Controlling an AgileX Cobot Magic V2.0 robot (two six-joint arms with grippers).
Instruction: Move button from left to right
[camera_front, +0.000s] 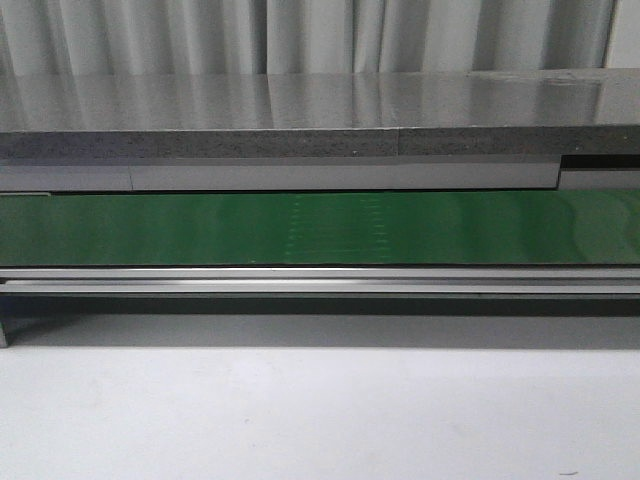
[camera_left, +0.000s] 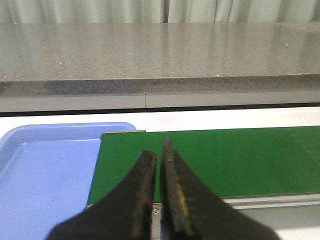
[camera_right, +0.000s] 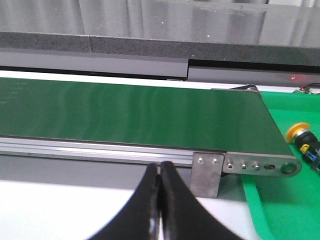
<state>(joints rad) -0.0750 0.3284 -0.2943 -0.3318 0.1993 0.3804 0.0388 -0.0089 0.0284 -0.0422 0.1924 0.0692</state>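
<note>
The button (camera_right: 301, 135), with a yellow-orange round cap on a dark body, lies on its side in a green tray (camera_right: 285, 205) just past the right end of the belt, in the right wrist view only. My right gripper (camera_right: 159, 165) is shut and empty, in front of the belt's metal rail and well to the left of the button. My left gripper (camera_left: 158, 149) is shut with nothing in it, in front of the left end of the green belt (camera_left: 225, 160). Neither gripper shows in the front view.
A long green conveyor belt (camera_front: 320, 228) runs across, with a metal rail (camera_front: 320, 280) in front and a grey stone counter (camera_front: 300, 115) behind. A blue tray (camera_left: 45, 175) sits at the belt's left end. The white tabletop (camera_front: 320, 410) lies in front.
</note>
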